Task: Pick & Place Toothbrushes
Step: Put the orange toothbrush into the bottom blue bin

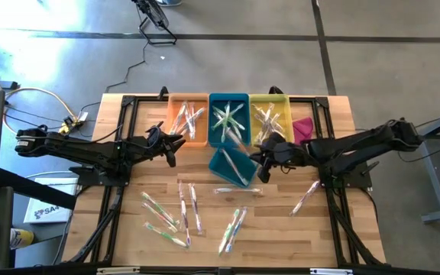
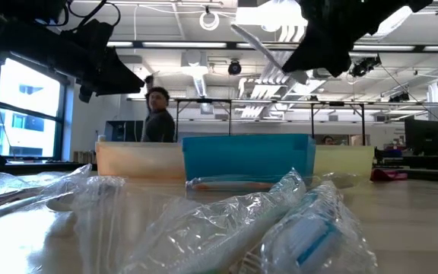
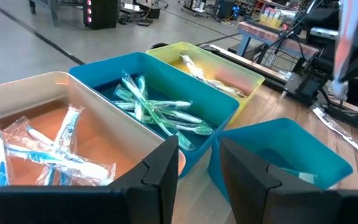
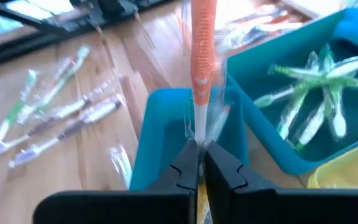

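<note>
Four bins on desk (image 1: 128, 229): orange bin (image 1: 187, 120), blue bin (image 1: 228, 119), yellow bin (image 1: 270, 117) in row, tilted blue bin (image 1: 231, 166) in front. Roughly ten loose toothbrushes (image 1: 182, 206) on desk. Right gripper (image 4: 199, 163) fingers clenched on orange toothbrush (image 4: 202, 50) above tilted bin. Left gripper (image 3: 199, 158) fingers apart, empty, beside orange bin.
</note>
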Tool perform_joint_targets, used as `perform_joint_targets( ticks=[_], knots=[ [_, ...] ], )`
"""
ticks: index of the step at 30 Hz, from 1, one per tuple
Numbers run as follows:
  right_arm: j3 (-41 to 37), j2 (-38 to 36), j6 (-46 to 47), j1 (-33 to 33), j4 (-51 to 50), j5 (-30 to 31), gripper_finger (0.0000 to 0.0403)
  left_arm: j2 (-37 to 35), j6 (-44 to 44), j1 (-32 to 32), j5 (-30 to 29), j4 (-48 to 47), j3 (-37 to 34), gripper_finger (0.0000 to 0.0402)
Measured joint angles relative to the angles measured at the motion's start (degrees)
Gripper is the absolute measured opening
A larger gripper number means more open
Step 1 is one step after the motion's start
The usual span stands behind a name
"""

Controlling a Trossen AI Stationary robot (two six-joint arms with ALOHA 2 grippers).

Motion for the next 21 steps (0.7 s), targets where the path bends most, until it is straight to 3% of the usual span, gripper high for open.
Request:
perform_joint_targets(
  ticks=[12,21],
  knots=[
    [-0.1,6.0,0.6,0.0,4.6,-0.2,0.0003,0.0,0.0,0.0,0.0,0.0,0.0,0.0113],
    [0.0,9.4,6.1,0.7,7.9,-0.5,0.0003,0.0,0.0,0.0,0.0,0.0,0.0,0.0113]
  ],
)
